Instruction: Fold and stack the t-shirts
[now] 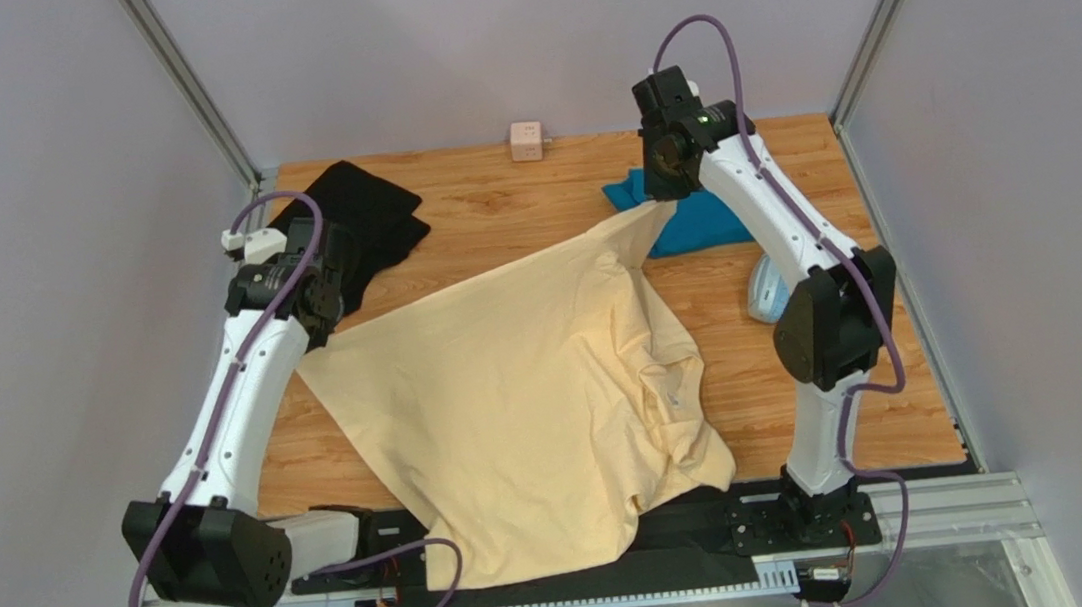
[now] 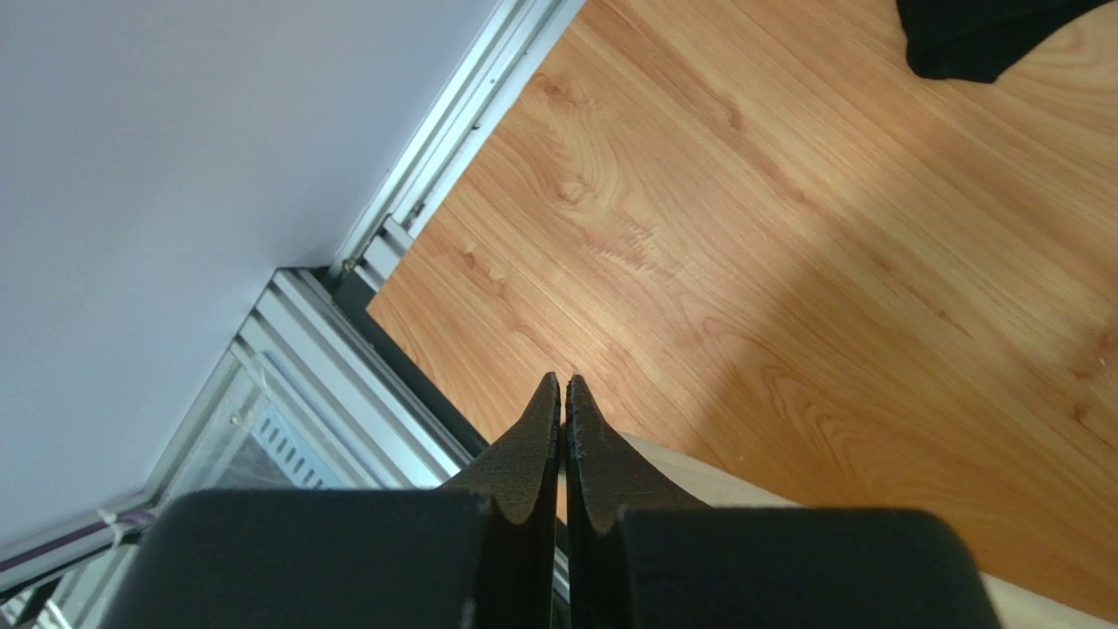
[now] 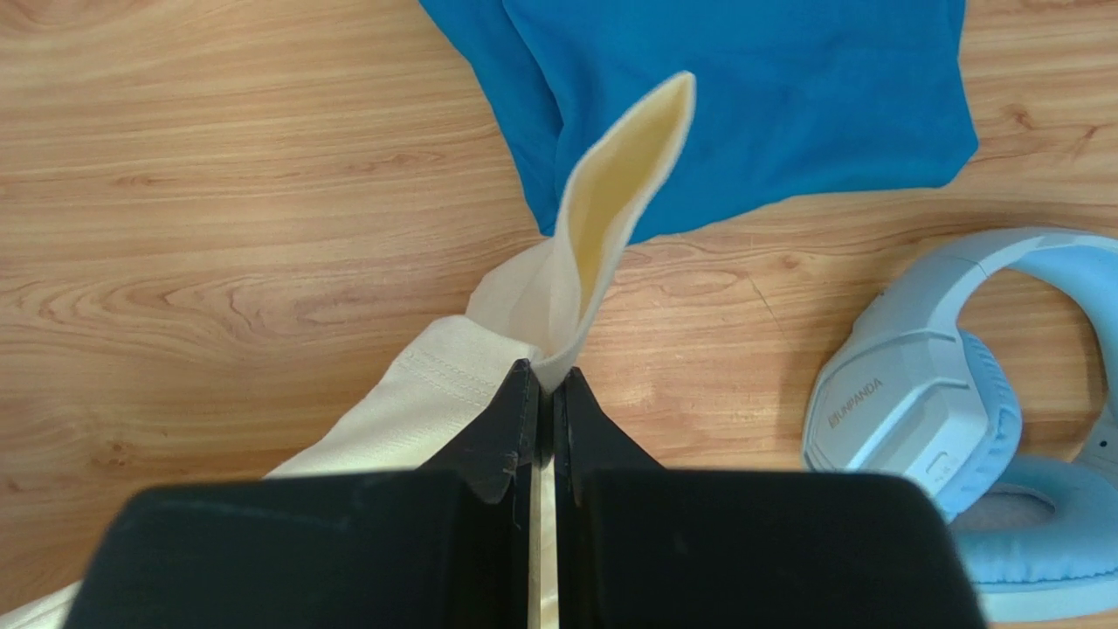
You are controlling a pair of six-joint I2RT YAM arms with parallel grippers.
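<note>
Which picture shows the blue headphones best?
Right wrist view: the headphones lie close, ear cups and band clear. The top view shows a sliver behind the right arm; the left wrist view shows none.

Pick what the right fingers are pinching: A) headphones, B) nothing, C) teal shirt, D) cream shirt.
D: the right wrist view shows the right fingers shut on a fold of the cream shirt, while the teal shirt and headphones lie untouched beyond.
</note>
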